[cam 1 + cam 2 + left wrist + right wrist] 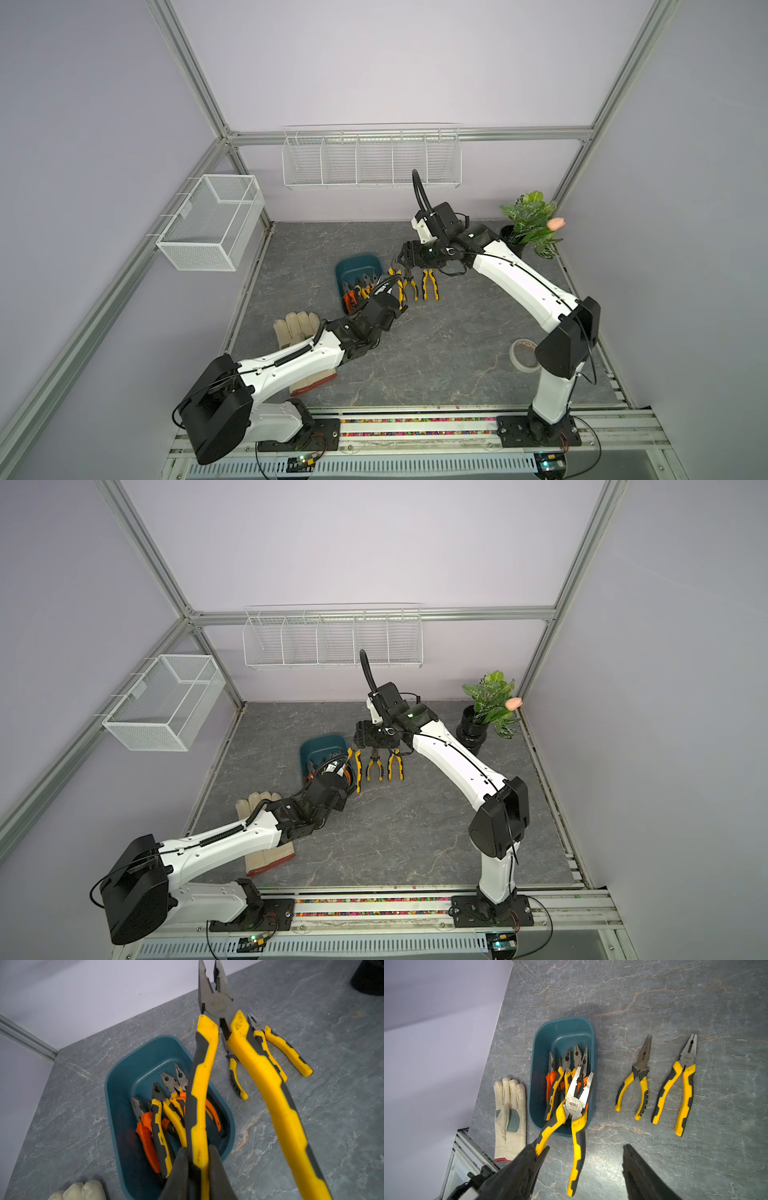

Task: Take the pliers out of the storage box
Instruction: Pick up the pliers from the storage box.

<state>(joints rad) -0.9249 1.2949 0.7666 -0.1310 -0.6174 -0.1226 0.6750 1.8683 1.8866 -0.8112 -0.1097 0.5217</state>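
The dark teal storage box (353,266) (322,746) (108,1088) (536,1043) sits on the grey table with several pliers (158,1118) (564,1064) inside, yellow-and-black and orange-and-black. My left gripper (197,1148) (392,309) is shut on one handle of yellow-and-black pliers (207,1047) (573,1105) (400,291) lifted above the box's right edge, jaws apart, the other handle hanging free. My right gripper (581,1147) (402,259) (361,737) hovers over those pliers, open, fingers either side of the free handle. Two more yellow pliers (430,284) (641,1076) lie right of the box.
A pale work glove (297,326) lies under my left forearm. A roll of white tape (524,354) lies near the right arm's base. A potted plant (530,224) stands at the back right. A wire mesh basket (212,222) and a wire rack (372,160) hang on the walls.
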